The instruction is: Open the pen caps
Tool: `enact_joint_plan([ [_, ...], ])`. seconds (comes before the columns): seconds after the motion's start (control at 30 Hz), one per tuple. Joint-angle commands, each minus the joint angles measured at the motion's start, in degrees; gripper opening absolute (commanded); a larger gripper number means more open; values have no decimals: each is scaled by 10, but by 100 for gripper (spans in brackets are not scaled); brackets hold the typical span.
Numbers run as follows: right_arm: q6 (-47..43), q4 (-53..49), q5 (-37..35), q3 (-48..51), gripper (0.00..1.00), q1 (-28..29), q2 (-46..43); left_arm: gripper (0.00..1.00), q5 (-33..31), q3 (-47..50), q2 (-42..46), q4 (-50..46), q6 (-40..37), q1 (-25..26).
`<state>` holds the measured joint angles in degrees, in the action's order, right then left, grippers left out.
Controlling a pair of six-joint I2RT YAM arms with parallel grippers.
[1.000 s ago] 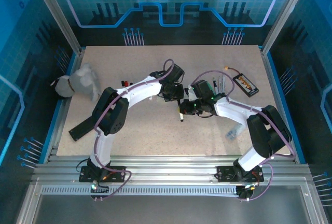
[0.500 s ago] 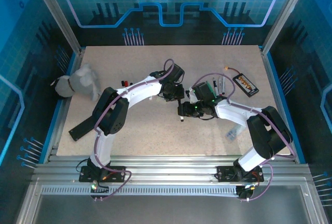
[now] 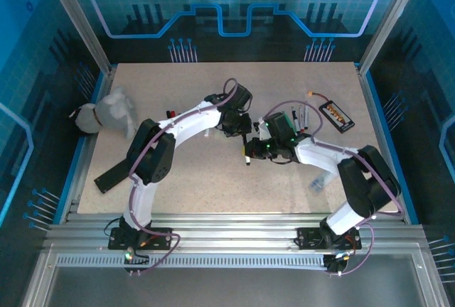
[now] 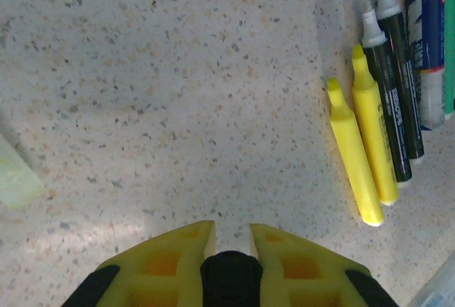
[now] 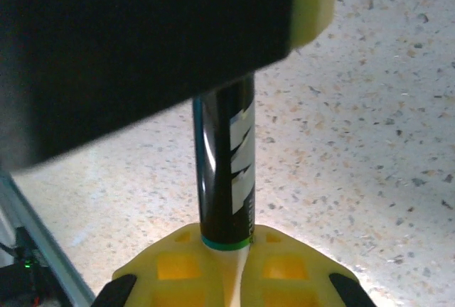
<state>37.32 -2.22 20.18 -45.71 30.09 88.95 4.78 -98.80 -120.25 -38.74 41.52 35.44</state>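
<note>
A black pen (image 5: 224,172) with a white label and a green ring runs between my two grippers above the table. My right gripper (image 5: 231,250) is shut on its near end, just past the green ring. My left gripper (image 4: 231,232) is shut on the pen's other end, a black round piece (image 4: 231,278) wedged between its yellow fingers; whether that piece is a pen cap I cannot tell. From above, the left gripper (image 3: 240,126) and right gripper (image 3: 252,149) meet at mid-table around the pen (image 3: 247,155).
A row of uncapped pens lies right of the grippers: two yellow highlighters (image 4: 359,151), black markers (image 4: 394,101) and a blue-labelled one (image 4: 426,44). A black device with an orange label (image 3: 336,115) sits far right, a white bundle (image 3: 110,111) far left, small loose pieces (image 3: 169,113) behind the left arm.
The right gripper let go for a moment and closed again on the pen, shifting slightly left. The left gripper kept its hold and barely moved.
</note>
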Motion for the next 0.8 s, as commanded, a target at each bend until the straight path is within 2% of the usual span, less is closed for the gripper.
enact_joint_plan([
  [0.0, 40, -43, 78, 95, 0, 55, -88, 0, -23, -114, -32, -18, -11, -45],
  [0.1, 86, -77, 48, 168, 0, 112, -196, 0, -41, -211, -70, -65, -31, -57],
  [0.23, 96, -104, 23, 179, 0, 99, -273, 0, -27, -241, -89, -71, -25, -54],
  [0.37, 74, -124, 16, 142, 0, 81, -268, 0, -7, -210, -82, -47, -19, -47],
  [0.53, 72, -59, 70, 134, 0, 13, -222, 0, 10, -169, -66, -29, -31, -21],
  [0.67, 57, -41, 74, 87, 0, -19, -176, 0, 23, -108, -35, 20, -42, 4],
  [0.77, 52, -9, 81, 43, 0, -31, -124, 0, 9, -94, -27, 30, -41, 16],
])
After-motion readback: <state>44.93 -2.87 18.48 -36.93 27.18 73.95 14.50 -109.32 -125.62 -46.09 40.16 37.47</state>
